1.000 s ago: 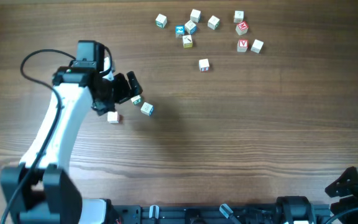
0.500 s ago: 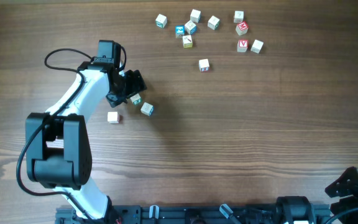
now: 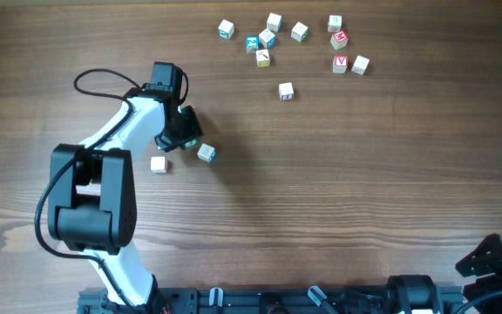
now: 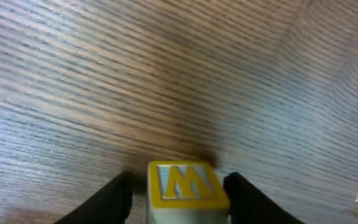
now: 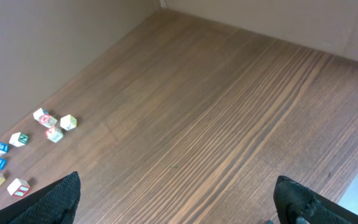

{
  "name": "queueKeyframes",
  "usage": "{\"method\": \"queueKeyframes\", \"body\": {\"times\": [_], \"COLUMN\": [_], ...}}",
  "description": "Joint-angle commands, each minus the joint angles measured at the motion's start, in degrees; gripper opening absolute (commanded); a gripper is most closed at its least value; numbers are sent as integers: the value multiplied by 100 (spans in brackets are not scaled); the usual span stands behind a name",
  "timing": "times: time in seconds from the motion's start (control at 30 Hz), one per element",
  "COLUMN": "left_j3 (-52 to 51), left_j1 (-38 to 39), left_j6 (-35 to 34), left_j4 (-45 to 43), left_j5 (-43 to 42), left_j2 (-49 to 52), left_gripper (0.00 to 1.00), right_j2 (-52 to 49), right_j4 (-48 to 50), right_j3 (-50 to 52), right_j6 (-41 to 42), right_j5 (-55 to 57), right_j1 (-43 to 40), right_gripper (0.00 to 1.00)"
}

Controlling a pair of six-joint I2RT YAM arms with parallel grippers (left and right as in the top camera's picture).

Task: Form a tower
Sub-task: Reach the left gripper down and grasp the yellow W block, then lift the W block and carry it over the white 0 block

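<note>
Yellow letter "W", or inverted "M", on cube (image 4: 185, 183) top face

The left arm (image 3: 133, 122) is seen swung round: its shoulder block (image 3: 90, 201), formerly well to the lower left of the lone white cube (image 3: 159, 163), is now brought near that cube's lower left. The left gripper (image 3: 186, 136) is still to the upper right of the lone white cube, so that cube is fully uncovered. The jaws are narrowed from wide to close about the yellow-lettered cube (image 4: 184, 185); a thin gap is noted on one side.
</note>
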State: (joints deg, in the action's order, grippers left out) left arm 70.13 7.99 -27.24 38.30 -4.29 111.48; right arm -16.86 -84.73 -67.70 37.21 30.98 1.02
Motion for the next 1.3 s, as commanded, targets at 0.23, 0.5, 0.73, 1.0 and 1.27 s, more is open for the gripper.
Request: {"method": "queueKeyframes", "body": {"times": [0.23, 0.5, 0.73, 1.0, 1.27], "left_j3": [1563, 1989, 1644, 133, -173], "left_j1": [11, -361, -511, -527, -527], "left_j6": [1217, 1462, 1941, 2590, 3523], "left_j4": [2022, 4131, 3875, 2723, 2103], "left_j5": [1025, 953, 505, 492, 501], "left_j2": [-706, -2691, -3294, -3292, -3139], "left_gripper": [22, 20, 19, 22, 11], "right_j2": [35, 35, 35, 35, 35], "right_j4": [20, 20, 20, 20, 20], "right_j3": [-17, -17, -17, -17, -17], "right_j6": [33, 33, 31, 33, 33], "right_j5": [111, 111, 111, 111, 111], "right_j1": [-24, -24, -24, -24, -24], "right_gripper": [100, 100, 100, 100, 100]}}
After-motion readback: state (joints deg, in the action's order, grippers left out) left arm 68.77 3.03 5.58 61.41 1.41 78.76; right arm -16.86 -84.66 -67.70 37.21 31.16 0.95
